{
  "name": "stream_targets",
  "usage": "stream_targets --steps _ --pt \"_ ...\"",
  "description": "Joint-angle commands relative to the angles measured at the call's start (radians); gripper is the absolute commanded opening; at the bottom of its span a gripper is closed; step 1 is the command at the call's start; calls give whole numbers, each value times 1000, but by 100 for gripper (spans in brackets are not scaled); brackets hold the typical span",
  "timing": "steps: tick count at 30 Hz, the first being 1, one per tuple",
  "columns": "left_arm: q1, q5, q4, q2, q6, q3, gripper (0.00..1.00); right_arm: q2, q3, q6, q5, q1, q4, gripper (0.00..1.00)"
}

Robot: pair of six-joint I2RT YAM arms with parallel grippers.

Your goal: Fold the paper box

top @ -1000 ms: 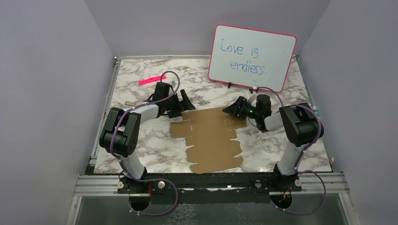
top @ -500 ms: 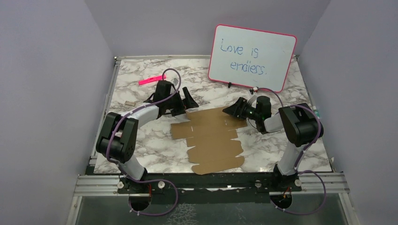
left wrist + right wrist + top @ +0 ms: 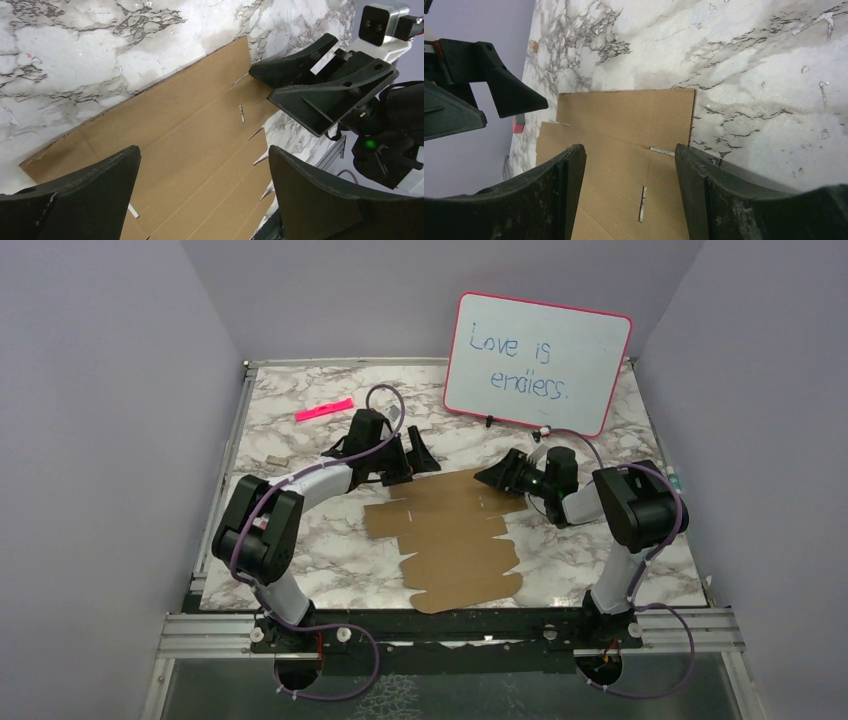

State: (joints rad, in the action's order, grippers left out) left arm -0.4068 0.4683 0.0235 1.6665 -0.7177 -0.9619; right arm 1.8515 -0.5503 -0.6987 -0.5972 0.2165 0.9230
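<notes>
Broadly, the white-and-grey marble table (image 3: 300, 540) lies bare on both sides of the flat, notched brown cardboard sheet that is the paper box (image 3: 455, 540). The bare strip is wider on the left than on the right. The sheet lies mid-table, and its near end comes close to the table's near edge, between the two arm bases. Lilac walls close in the table on the left, right and far sides.

A pink-rimmed whiteboard with blue handwriting (image 3: 537, 360) stands at the far right, just behind the right arm's black two-finger gripper (image 3: 490, 476). A slim pink marker (image 3: 324, 409) lies at the far left, well apart from the sheet.

The sheet's long axis runs from far to near, drifting slightly rightward toward the near end, with its notched flaps along both long sides. The left arm's black two-finger gripper (image 3: 418, 455) hangs over the far left corner, fingers spread wide. The right gripper sits at the far right corner, fingers apart, and one tip meets the cardboard edge.
</notes>
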Motion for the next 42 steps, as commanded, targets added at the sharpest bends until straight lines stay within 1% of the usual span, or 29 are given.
stream_targets --steps 1,4,6,11,15,19,23,28,32,39,42 --pt "-19 -1 19 51 -4 -29 99 42 39 30 62 6 -79 72" --pt "-20 -18 0 61 14 -41 99 36 38 33 62 6 -84 72" --pt "-20 -47 -53 52 49 -68 99 18 30 42 58 6 -108 72" --pt "-20 -144 -150 -41 126 -101 99 -80 -4 81 56 7 -218 72" --pt "-33 -159 -155 -76 144 -80 99 -174 -42 122 84 6 -333 73" --pt "-69 -139 -133 -34 131 -86 99 -214 -99 166 131 6 -462 74" --pt "-107 -122 -83 24 116 -107 99 -202 -138 180 151 6 -525 74" --pt "-116 -117 -52 85 113 -143 99 -152 -184 180 155 6 -586 74" --pt "-119 -108 -40 121 113 -163 99 -123 -207 182 147 6 -602 73" --pt "-124 -88 -28 163 102 -155 99 -70 -250 174 121 6 -635 71" --pt "-124 -81 4 172 97 -148 99 -57 -260 171 94 6 -637 70"
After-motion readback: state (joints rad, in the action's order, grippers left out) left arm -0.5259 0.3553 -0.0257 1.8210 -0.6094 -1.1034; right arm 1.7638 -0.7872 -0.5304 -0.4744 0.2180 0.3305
